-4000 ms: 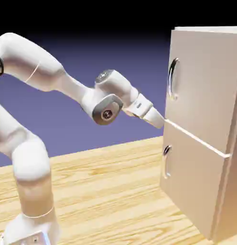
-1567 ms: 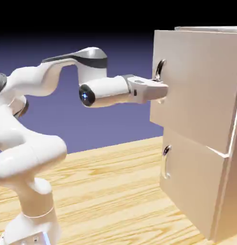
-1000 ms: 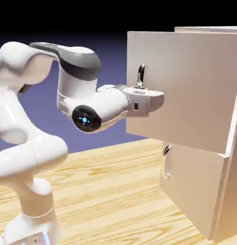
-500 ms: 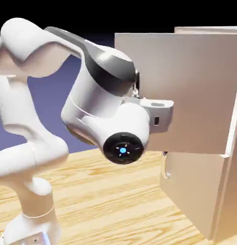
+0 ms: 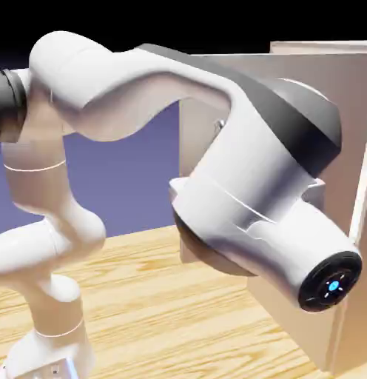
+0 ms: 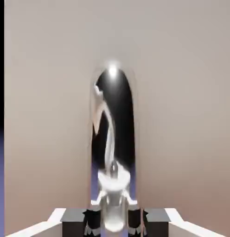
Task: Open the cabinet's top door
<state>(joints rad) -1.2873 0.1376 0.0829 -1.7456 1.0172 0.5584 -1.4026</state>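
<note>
At three o'clock, we see the arm [image 5: 246, 155] partly blocking the cabinet's [image 5: 305, 318] open top door [image 5: 342, 89]. We see fingers [image 6: 156, 222] pinching its curved handle [image 6: 119, 111].

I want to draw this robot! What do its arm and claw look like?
The arm is smooth, shiny white and rounded like fat tubes, with dark grey bands. One end has a black circle with a glowing blue dot. The claw has two small blocky dark grey tips on white parts.
</note>
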